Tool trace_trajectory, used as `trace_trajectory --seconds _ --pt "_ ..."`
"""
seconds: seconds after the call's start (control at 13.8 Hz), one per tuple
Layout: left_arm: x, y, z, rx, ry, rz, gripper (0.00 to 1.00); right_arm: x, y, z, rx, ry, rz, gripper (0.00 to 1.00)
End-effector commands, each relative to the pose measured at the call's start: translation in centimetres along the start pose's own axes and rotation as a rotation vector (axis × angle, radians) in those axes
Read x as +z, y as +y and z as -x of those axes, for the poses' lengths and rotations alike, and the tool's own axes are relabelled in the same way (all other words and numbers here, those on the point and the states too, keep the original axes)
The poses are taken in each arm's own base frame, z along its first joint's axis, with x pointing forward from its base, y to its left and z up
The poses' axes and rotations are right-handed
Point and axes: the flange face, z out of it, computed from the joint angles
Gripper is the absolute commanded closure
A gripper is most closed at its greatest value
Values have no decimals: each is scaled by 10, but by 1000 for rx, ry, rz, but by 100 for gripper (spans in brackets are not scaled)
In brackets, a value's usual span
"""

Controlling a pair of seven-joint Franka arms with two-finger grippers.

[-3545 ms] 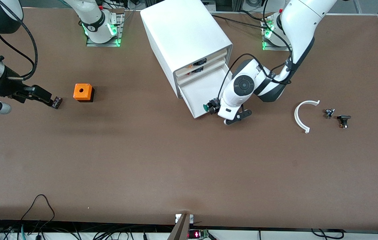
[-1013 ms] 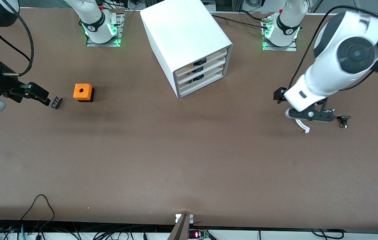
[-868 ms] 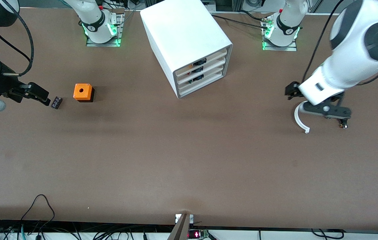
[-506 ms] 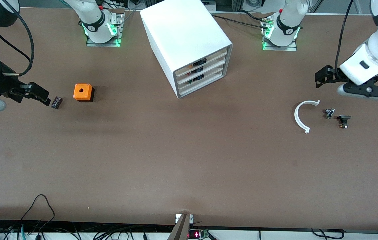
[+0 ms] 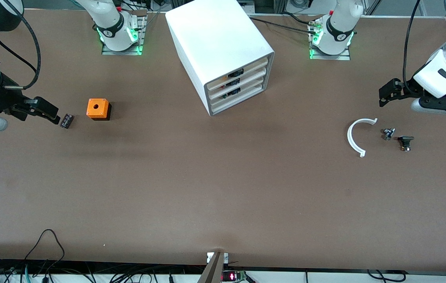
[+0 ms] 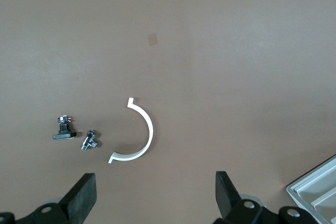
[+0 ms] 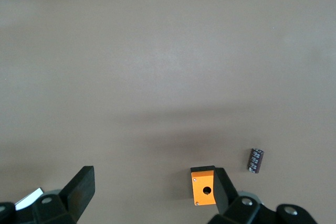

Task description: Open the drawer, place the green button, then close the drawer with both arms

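All three drawers of the white cabinet (image 5: 223, 55) were shut with no button showing, while the left gripper (image 5: 423, 98) and right gripper (image 5: 22, 114) hung with spread, empty jaws over the counter's (image 5: 207, 188) two end edges.

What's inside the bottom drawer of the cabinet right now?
Cannot be seen: all three drawers of the cabinet are shut, and the bottom drawer shows only its white front. No green button is visible anywhere on the table.

the table (image 5: 223, 188) is a matt brown board, faintly scuffed. the drawer cabinet (image 5: 219, 51) looks like smooth white plastic with a dull sheen. the orange box (image 5: 98, 108) and white curved strip (image 5: 352, 137) look like matt plastic.
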Motion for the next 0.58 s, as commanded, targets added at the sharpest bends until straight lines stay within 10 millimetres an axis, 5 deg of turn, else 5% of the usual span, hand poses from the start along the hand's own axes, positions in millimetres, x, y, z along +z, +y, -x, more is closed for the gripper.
trace_trajectory --seconds 0.0,0.51 --pt "-6 6 5 15 -6 23 0 -8 0 4 -3 -4 -6 0" --pt "-8 8 6 22 -14 18 0 -8 0 4 -3 -4 -6 0"
